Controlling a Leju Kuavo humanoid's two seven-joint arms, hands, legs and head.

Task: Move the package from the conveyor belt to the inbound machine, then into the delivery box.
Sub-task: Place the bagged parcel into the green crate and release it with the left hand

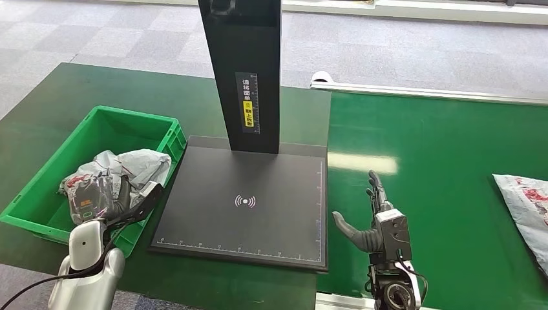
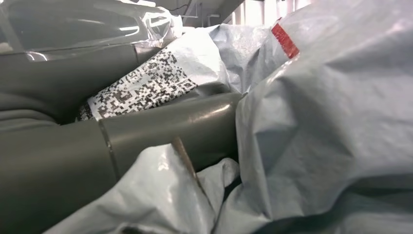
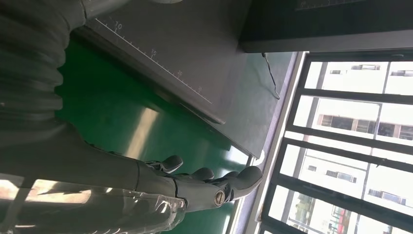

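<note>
My left hand [image 1: 106,196] is down inside the green delivery box [image 1: 139,123], gripping a crumpled grey package [image 1: 132,165]. In the left wrist view its thumb [image 2: 170,129] presses into a grey package [image 2: 331,122], and a fold with a printed label [image 2: 146,83] sits between the thumb and the fingers. My right hand [image 1: 377,223] hovers open over the green conveyor belt [image 1: 439,142], just right of the inbound machine's black plate [image 1: 258,213]; its fingers [image 3: 204,183] are spread with nothing in them. Another grey package [image 1: 526,206] lies on the belt at the far right.
The machine's black column [image 1: 249,71] rises from the back of the plate, between the box and the belt. A metal rail [image 1: 426,92] borders the belt's far side. The green tabletop [image 1: 84,90] extends behind the box, and grey floor lies beyond it.
</note>
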